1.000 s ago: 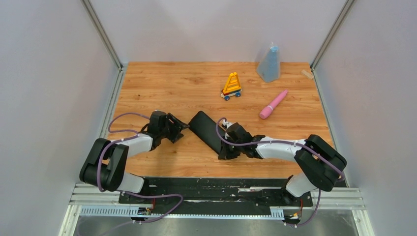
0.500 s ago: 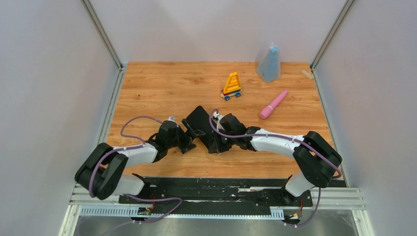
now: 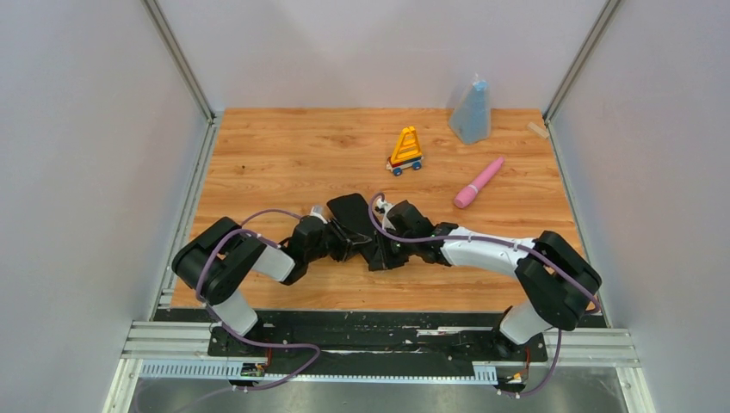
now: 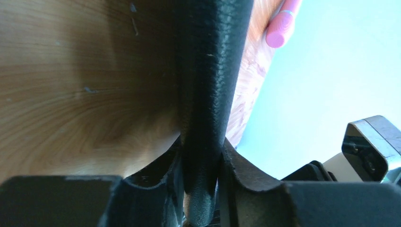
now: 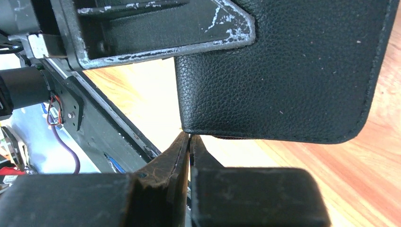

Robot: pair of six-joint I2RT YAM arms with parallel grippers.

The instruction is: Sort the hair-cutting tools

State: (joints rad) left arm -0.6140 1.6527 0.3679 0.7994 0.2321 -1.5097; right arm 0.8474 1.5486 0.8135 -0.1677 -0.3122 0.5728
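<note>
The left claw (image 3: 342, 243) and right claw (image 3: 380, 249) meet at the pouch (image 3: 349, 208) mid-frame, blocking the centre. The worktop (image 3: 275, 146) at upper left lies open. At upper right, a toy (image 3: 405, 151), a wand (image 3: 479, 182) and what looks like a blue bag (image 3: 471, 112) narrow the way.

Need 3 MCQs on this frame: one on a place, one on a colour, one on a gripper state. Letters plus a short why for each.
1. In the top view, the pink wand lies:
A) right of the yellow toy
B) left of the toy
C) on top of the toy

2. The pouch held at centre is:
A) blue
B) black
C) orange

3. The left gripper is:
A) open over bare wood
B) closed on the pouch's edge
C) holding the wand

Answers:
1 A, the wand sits right of the toy and a little nearer.
2 B, both wrist views show grained black material.
3 B, the left wrist view shows the pouch's edge pinched between both fingers.
</note>
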